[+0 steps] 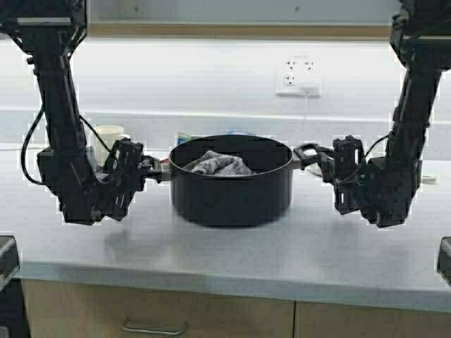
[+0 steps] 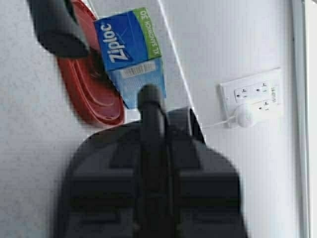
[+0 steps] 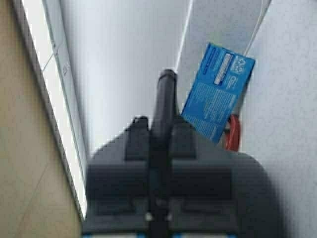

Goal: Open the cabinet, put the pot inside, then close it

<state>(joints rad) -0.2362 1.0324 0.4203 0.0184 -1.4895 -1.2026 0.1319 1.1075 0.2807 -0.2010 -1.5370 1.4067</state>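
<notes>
The black pot (image 1: 231, 179) with a grey cloth (image 1: 220, 164) in it is at the middle of the grey counter (image 1: 232, 257); I cannot tell whether it rests on the counter or hangs just above it. My left gripper (image 1: 156, 171) is shut on its left loop handle (image 2: 151, 124). My right gripper (image 1: 311, 156) is shut on its right loop handle (image 3: 163, 106). The handles are hidden in both wrist views. Of the cabinet only a tan lower edge (image 1: 239, 30) and a tan surface (image 3: 25, 148) show; its doors are out of view.
A blue Ziploc box (image 2: 131, 49) and a red lid (image 2: 84, 89) stand behind the pot by the wall. A white cup (image 1: 107, 137) is at the back left. A wall socket (image 1: 299, 76) with a plugged cord is above. Base drawers (image 1: 155, 325) lie below the counter's front edge.
</notes>
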